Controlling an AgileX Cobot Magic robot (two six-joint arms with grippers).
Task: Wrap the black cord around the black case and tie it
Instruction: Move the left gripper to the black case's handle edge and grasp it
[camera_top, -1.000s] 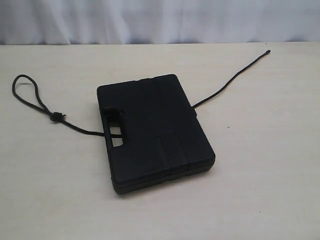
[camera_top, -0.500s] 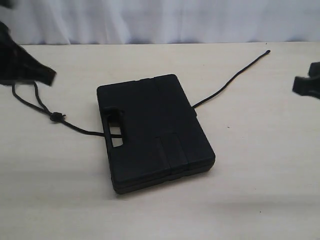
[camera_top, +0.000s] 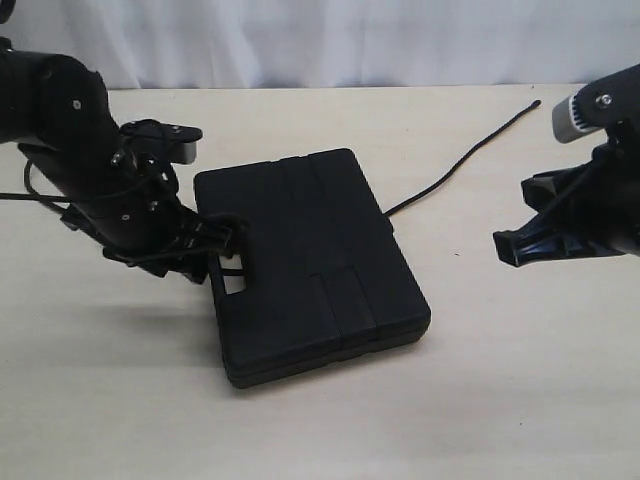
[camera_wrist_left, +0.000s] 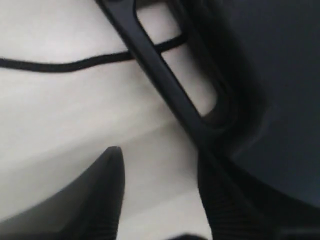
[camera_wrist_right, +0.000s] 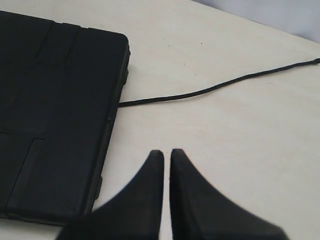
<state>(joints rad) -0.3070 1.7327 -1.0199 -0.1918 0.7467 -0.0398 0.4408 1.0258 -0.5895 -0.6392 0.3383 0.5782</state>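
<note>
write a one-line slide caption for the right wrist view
Shut right gripper poised beside the black case, the black cord trailing from the case's edge across the table.

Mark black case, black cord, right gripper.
black case (camera_top: 310, 260), exterior view, middle of lid.
black cord (camera_wrist_right: 200, 93), right wrist view, stretch beside case.
right gripper (camera_wrist_right: 166, 152), right wrist view, between shut fingertips.

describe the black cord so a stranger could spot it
On the pale table lies a flat rectangular black plastic case. A thin black cord trails from its right edge towards the far right corner. Unlike the blocky case, it is a slim curving line ending in a small knob.
</note>
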